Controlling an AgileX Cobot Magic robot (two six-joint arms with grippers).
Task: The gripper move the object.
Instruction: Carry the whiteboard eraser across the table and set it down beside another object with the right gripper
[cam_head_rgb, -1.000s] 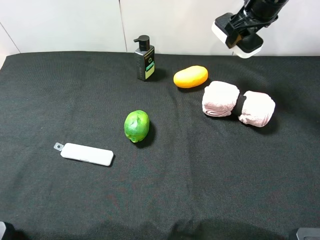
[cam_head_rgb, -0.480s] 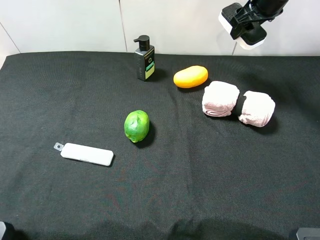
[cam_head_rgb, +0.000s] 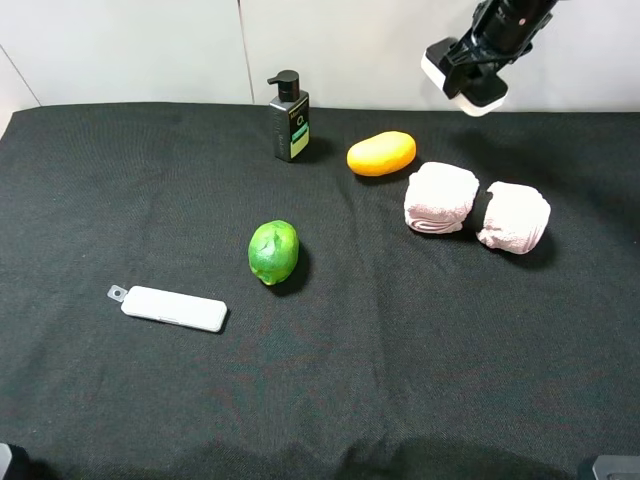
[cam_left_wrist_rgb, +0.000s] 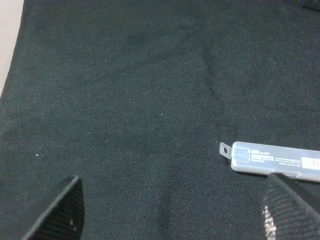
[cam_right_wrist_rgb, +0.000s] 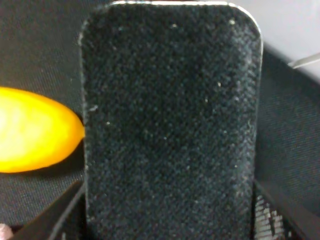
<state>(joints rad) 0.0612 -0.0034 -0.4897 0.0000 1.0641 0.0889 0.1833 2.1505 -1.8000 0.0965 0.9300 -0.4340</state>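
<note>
My right gripper (cam_head_rgb: 472, 72) is shut on the eraser (cam_head_rgb: 463, 86) and holds it high in the air over the back right of the table, behind the orange fruit and the pink towels. In the exterior high view its white base shows. In the right wrist view the eraser's black felt face (cam_right_wrist_rgb: 170, 120) fills the picture between the two fingers (cam_right_wrist_rgb: 65, 215). My left gripper (cam_left_wrist_rgb: 172, 212) is open and empty high over the black cloth; its dark fingertips (cam_left_wrist_rgb: 60, 210) show in the left wrist view only.
On the black cloth (cam_head_rgb: 400, 350): a dark pump bottle (cam_head_rgb: 289, 118) at the back, an orange fruit (cam_head_rgb: 381, 153), two pink rolled towels (cam_head_rgb: 440, 198), a green fruit (cam_head_rgb: 273, 252), and a slim white bar with a grey tab (cam_head_rgb: 172, 308), which also shows in the left wrist view (cam_left_wrist_rgb: 275, 160).
My right gripper with the eraser rose, then shifted a little left and down at the back right. Nothing on the cloth has moved.
</note>
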